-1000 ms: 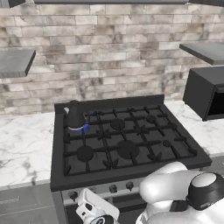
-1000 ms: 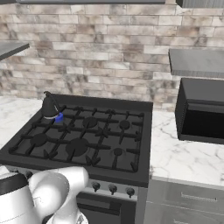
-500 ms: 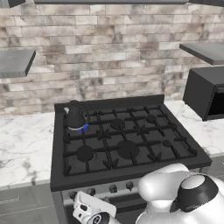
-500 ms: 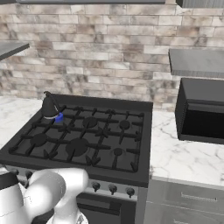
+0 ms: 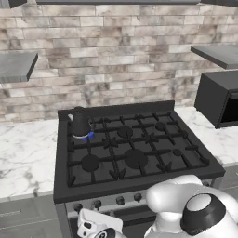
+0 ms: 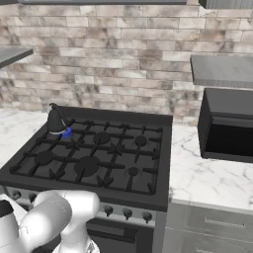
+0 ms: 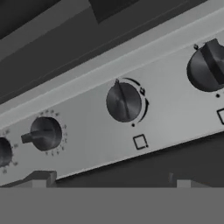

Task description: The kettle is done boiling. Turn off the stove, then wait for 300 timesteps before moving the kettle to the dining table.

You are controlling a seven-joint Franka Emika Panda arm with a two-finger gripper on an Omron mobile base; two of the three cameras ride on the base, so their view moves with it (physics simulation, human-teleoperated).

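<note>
The dark kettle (image 5: 80,123) (image 6: 56,121) stands upright on the back left burner of the black stove (image 5: 135,153) (image 6: 99,158), with a small blue flame (image 5: 90,136) at its base. My gripper (image 7: 111,181) is open, with nothing between its fingertips (image 7: 41,179). It faces the stove's silver front panel (image 7: 87,127) close up, just below a dark round knob (image 7: 124,102). More knobs sit to either side (image 7: 46,133) (image 7: 208,65). My hand (image 5: 95,225) hangs low in front of the stove's left knobs. The dining table is out of view.
White marble counters (image 5: 25,153) (image 6: 207,173) flank the stove. A black microwave (image 5: 221,97) (image 6: 230,123) stands on the right counter. Grey shelves (image 5: 16,65) (image 6: 222,69) hang on the brick wall. Grey drawers (image 6: 212,227) lie below the right counter.
My arm's elbow has sunk lower and shifted a little left in front of the stove. The kettle and flame are unchanged.
</note>
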